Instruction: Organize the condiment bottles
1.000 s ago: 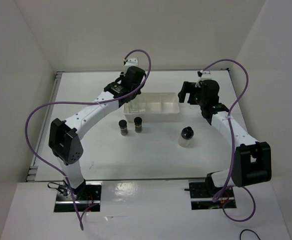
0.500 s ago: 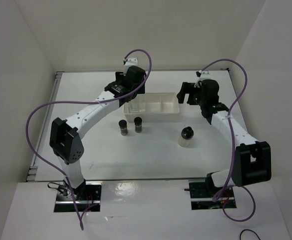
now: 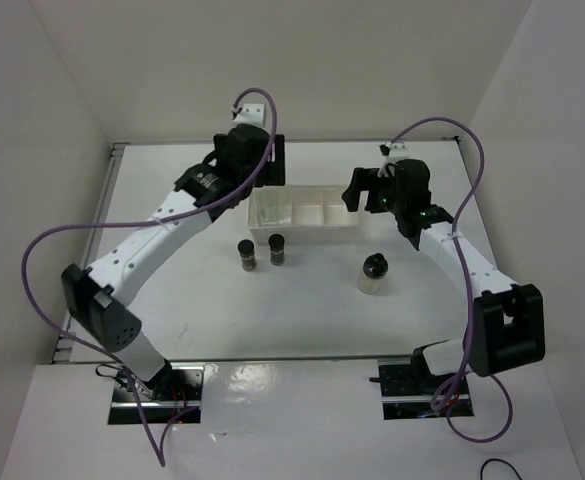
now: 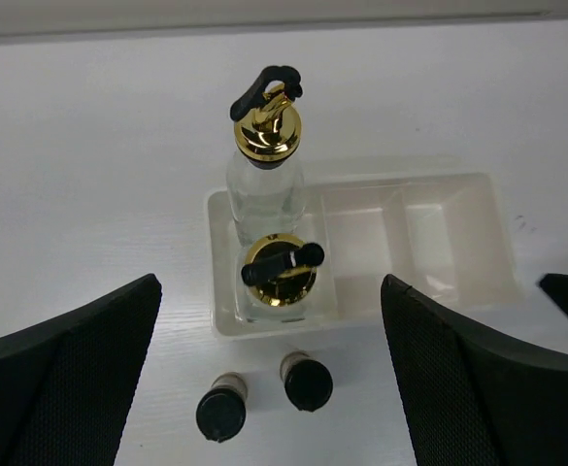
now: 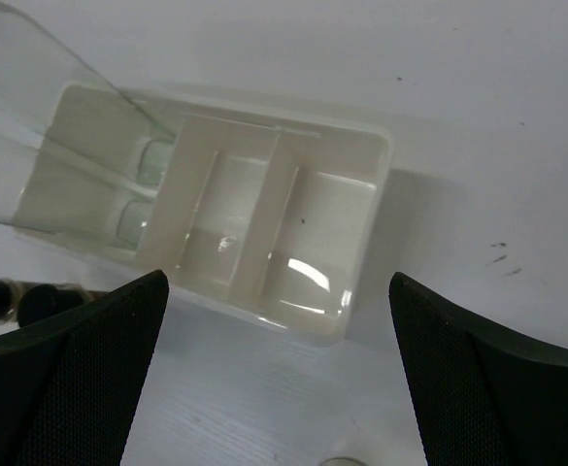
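Two tall clear glass bottles with gold pourer tops (image 4: 267,146) (image 4: 280,274) stand in the left compartment of the white divided tray (image 4: 458,291). My left gripper (image 4: 269,335) hangs open above them, holding nothing. In front of the tray stand two small dark black-capped jars (image 3: 247,253) (image 3: 277,248), seen also in the left wrist view (image 4: 222,413) (image 4: 306,381). The squat pale black-capped jar (image 3: 373,272) stands further right. At the tray's right end (image 5: 356,243) my right gripper (image 3: 357,190) is open and empty above the table.
The tray's middle and right compartments (image 5: 317,228) hold nothing. White walls close in the table on the left, back and right. Purple cables loop above both arms.
The left gripper has opened, let go of a tall bottle in the tray, and risen back and to the left. The right gripper has shifted slightly left towards the tray.
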Controlling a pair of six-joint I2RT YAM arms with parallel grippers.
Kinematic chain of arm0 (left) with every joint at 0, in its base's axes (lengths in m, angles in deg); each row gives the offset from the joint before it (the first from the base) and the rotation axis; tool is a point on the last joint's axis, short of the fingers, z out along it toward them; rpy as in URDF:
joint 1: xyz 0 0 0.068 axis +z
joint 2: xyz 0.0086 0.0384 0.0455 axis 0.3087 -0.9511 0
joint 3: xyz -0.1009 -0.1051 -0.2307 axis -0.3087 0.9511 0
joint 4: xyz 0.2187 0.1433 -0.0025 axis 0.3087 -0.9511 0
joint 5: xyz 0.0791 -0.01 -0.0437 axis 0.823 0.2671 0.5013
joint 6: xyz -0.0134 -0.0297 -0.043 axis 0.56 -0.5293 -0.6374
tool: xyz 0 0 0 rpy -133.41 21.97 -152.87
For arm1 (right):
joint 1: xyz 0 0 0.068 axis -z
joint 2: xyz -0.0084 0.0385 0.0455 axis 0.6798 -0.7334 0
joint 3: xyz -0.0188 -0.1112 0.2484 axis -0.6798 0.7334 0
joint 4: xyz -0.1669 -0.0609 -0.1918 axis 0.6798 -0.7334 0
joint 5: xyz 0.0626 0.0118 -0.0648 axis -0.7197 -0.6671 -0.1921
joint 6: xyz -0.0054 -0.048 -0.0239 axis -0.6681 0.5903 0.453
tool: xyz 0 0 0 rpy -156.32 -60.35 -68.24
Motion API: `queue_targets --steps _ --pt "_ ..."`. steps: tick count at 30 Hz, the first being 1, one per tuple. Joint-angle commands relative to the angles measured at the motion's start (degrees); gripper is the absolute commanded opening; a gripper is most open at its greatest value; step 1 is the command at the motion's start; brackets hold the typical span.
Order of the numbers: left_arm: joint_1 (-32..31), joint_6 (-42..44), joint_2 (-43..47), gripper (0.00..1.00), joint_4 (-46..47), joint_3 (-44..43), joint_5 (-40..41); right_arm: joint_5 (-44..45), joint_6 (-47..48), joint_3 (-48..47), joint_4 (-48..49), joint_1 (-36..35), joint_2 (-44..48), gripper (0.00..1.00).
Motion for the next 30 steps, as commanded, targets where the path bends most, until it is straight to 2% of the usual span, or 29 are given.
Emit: queue_targets --steps 1,5,9,17,21,25,30 --pt "-0.3 2.8 9.1 1.00 0.4 3.7 -3.7 -3.5 -0.2 -2.6 0.2 -3.1 2.2 0.99" --pt "-0.3 5.4 19.6 1.00 4.0 13.7 -10.5 -0.4 -0.8 -3.8 0.2 -9.5 0.7 0.99" --pt "-0.3 5.4 27.1 1.00 1.7 20.4 -11.0 3.0 -2.6 -4.3 -0.3 -13.3 0.1 0.99" --pt "1.4 -6.3 39.4 1.00 1.9 35.8 -12.5 3.6 -8.1 -4.9 1.4 -20.7 -3.3 0.99" --pt "1.9 -7.8 40.8 1.00 1.7 38.0 -12.5 6.0 -8.7 -8.9 -1.4 -25.4 -8.4 0.99" --pt "2.4 -8.4 36.5 1.00 -3.1 36.7 -11.9 9.2 -9.2 -12.2 -3.8 -29.0 -12.8 0.99" --pt "2.9 -9.6 33.0 1.00 -6.0 36.2 -11.3 10.4 -10.3 -12.2 -3.8 -29.5 -14.0 0.99"
